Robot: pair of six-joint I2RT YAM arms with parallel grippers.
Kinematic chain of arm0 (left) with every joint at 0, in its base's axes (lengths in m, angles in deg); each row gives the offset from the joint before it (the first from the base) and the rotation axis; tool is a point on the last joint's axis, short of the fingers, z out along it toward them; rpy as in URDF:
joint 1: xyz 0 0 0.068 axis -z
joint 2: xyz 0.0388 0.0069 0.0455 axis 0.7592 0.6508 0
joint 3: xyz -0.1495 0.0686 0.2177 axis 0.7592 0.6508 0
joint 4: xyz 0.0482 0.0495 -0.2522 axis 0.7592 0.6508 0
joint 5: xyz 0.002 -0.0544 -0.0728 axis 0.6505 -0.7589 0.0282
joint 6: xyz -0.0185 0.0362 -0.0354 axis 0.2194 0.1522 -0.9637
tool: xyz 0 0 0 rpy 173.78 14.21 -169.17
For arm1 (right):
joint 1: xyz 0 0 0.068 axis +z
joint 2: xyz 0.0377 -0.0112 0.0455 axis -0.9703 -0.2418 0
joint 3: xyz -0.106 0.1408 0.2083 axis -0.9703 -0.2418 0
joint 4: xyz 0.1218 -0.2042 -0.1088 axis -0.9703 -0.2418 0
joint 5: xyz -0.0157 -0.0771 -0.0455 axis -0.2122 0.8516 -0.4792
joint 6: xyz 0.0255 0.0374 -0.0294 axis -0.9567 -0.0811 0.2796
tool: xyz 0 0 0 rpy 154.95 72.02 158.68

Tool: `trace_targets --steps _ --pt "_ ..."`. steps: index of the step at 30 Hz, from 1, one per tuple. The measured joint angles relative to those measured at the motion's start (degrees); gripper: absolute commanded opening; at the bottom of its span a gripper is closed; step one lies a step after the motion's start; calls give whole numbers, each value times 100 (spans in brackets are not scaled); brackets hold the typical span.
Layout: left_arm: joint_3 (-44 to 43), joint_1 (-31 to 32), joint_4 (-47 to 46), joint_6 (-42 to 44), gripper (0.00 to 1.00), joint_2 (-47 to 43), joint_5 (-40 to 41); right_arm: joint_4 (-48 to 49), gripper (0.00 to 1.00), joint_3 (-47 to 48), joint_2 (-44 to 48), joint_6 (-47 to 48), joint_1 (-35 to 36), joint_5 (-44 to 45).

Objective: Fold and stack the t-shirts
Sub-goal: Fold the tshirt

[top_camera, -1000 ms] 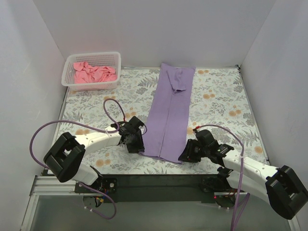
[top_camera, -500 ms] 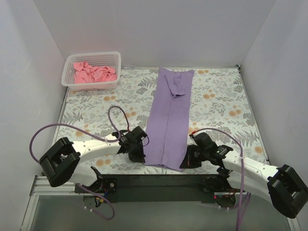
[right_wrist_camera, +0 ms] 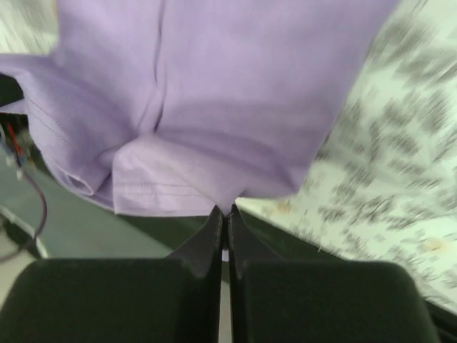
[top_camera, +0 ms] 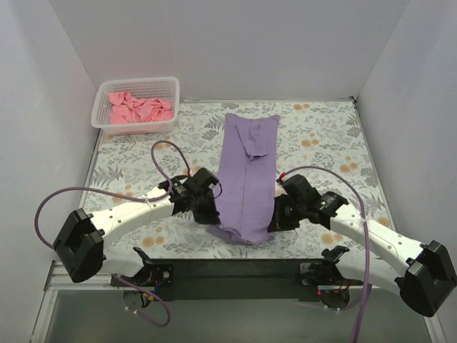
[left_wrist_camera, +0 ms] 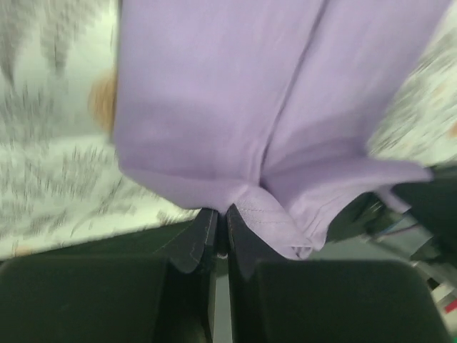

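White walls [top_camera: 214,43] close in a table [top_camera: 121,168] spread with a floral tablecloth [top_camera: 321,150]. The lavender t-shirt [top_camera: 246,171], folded into a long narrow strip, lies down the middle of the table. Its far end is near the back wall and its near end is lifted off the cloth by the front edge. The left pincer [top_camera: 209,221] is shut tight on the strip's near left corner; its wrist view shows the fingers [left_wrist_camera: 189,246] pressed together with the hem pinched at their tips. The right pincer [top_camera: 272,225] is clamped the same way on the near right corner. Between the two, the near hem sags. A white mesh basket [top_camera: 100,118] stands in the far left corner, well apart from both arms, with the pink t-shirt [top_camera: 139,108] crumpled inside.
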Motion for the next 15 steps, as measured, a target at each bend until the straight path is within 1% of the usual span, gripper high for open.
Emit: trace_targets --steps 4,7,10,15 --pt "-903 -831 -389 492 0 673 188 -9 1 807 -518 603 -645 463" --pt "-1311 -1259 -745 811 0 1119 376 20 1 1283 -885 1093 -1187 778" --pt "-1600 -1497 -1093 1088 0 1596 516 166 1 1681 -1268 1556 -1591 994" --pt "-1847 -1735 -1572 1375 0 2295 590 573 1 1947 -1777 2037 -1928 1062"
